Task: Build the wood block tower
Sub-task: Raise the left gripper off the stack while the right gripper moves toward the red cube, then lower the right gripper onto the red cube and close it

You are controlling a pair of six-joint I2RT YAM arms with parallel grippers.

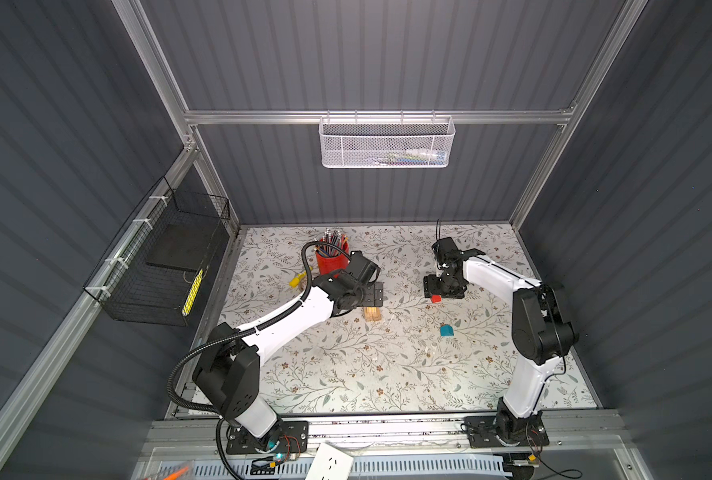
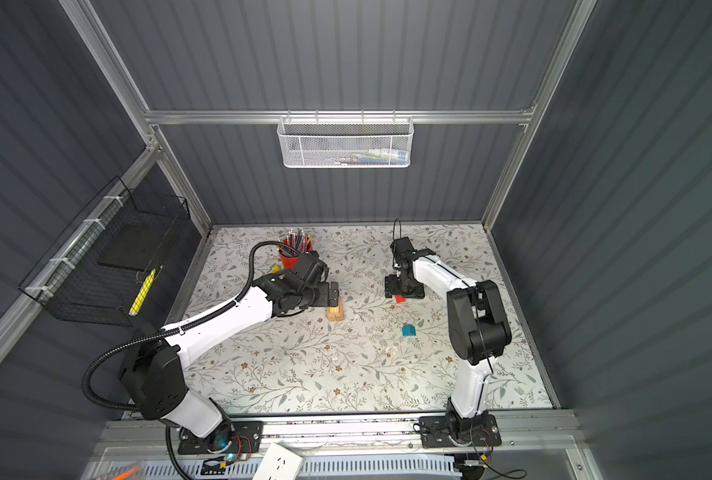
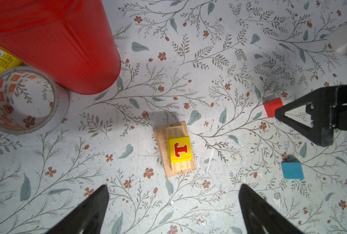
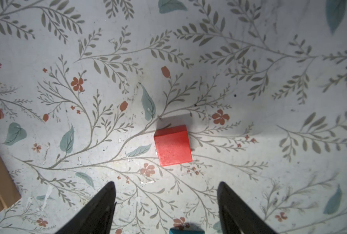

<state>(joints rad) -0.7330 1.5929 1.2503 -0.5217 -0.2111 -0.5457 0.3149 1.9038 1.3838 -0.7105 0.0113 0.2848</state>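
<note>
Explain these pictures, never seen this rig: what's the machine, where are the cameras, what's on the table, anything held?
A left arm and a right arm, each with a two-finger gripper, work over a floral table. Two pictures look down from one overhead stereo camera; the other two come from each wrist. On it: planks stacked under a yellow block, a red block, a teal block, a red pencil cup, a tape roll. The left gripper is open near the planks; the right gripper is open by the red block. Nothing is held.
</note>
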